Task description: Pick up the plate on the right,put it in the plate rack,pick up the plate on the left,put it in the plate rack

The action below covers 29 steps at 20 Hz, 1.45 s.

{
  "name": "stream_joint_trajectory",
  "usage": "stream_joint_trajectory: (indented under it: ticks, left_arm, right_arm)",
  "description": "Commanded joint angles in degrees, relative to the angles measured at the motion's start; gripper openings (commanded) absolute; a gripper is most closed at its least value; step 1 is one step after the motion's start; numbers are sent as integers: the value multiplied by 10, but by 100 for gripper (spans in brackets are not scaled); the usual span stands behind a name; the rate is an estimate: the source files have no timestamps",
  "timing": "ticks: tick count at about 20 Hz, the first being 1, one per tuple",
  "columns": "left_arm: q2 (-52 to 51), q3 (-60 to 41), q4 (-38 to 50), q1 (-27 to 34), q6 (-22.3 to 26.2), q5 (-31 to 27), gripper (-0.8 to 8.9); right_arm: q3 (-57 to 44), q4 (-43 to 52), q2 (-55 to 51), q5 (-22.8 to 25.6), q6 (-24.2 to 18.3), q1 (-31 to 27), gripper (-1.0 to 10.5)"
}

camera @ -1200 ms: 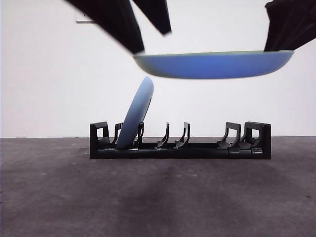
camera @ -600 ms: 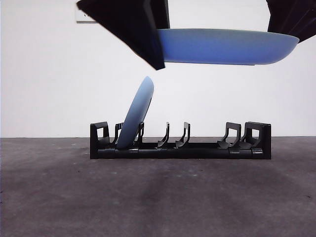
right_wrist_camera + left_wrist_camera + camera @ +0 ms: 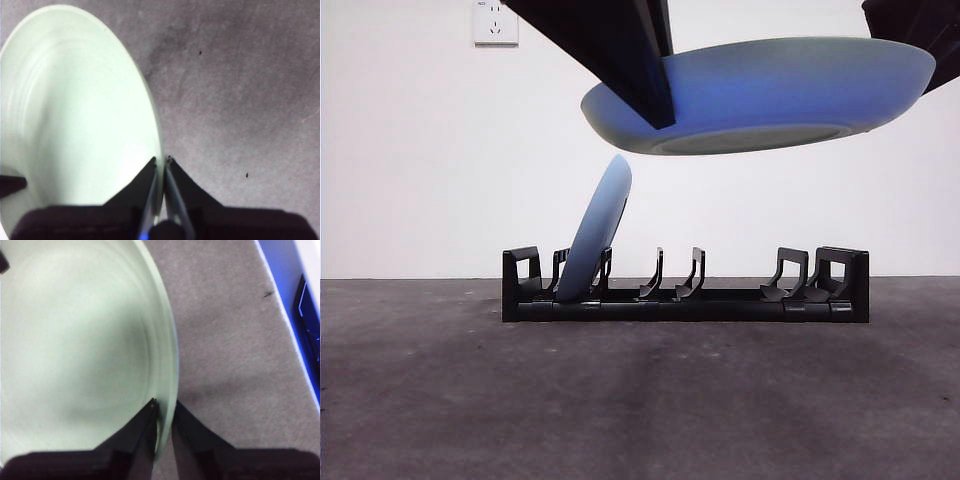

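wall socket (image 3: 495, 22) only in front view

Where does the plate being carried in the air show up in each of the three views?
Front view: the held plate hangs above the plate rack.
Left wrist view: it fills the left half of the frame, rim pinched by the left gripper.
Right wrist view: likewise, rim in the right gripper.
Shared landmark: the grey tabletop.

No readable text, labels or numbers

The wall socket (image 3: 495, 22) at about eleven o'clock in the front view carries a tiny dark mark near its top edge, too small to read; the plates, rack and jaws show no lettering in any view.
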Motion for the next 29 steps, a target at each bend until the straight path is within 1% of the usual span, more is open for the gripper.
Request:
stream_joint_trajectory:
  ticks: [1,2,3,4,5,8,10,11,13,15,16,17,18,20,21,22,25,27,29]
  left_arm:
    - [3,-1,-9,3,-29,18,-8]
    - [3,-1,-8,3,-32,19,-8]
    - [3,-1,-8,3,-32,20,-8]
    - [3,-1,-8,3,-34,31,-8]
    - [3,-1,-7,4,-43,46,-8]
    - [3,-1,19,17,-80,106,-8]
    - [3,-1,57,30,-116,143,-8]
    - [3,-1,80,38,-140,158,-8]
    - [3,-1,130,59,-191,181,-8]
    - [3,-1,198,89,-256,202,-8]
    - [3,-1,232,102,-287,212,-8]
    - [3,-1,272,116,-317,218,-8]
    - [3,-1,313,131,-345,223,-8]
    - [9,-1,389,158,-392,224,-9]
    - [14,-1,416,171,-412,224,-9]
    - [23,-1,443,185,-431,224,-9]
    - [50,-1,487,209,-459,223,-9]
    - [69,-1,508,218,-469,223,-9]
    - [94,-1,531,230,-470,220,-9]
  right_arm:
    - [3,14,-3,-17,-10,3,33]
    - [3,22,-3,-17,-10,3,138]
    - [3,30,-4,-17,-9,3,276]
    - [3,38,-5,-17,-8,3,368]
    - [6,41,-10,-17,-9,3,405]
    - [28,45,-30,-10,-8,3,411]
    - [51,59,-55,10,6,2,411]
    - [64,73,-73,29,20,0,411]
    - [85,106,-119,101,45,-4,410]
    - [90,128,-171,186,48,-4,409]
    - [90,125,-190,207,45,-4,409]
    - [90,114,-209,213,41,-4,409]
    - [90,97,-223,213,40,-4,409]
    - [90,47,-245,212,25,-3,409]
    - [90,21,-254,207,20,-3,409]
    - [90,-2,-261,190,17,-3,409]
    - [89,-25,-275,137,17,-3,408]
    - [89,-33,-283,114,18,-3,406]
    - [89,-43,-290,107,17,-3,406]
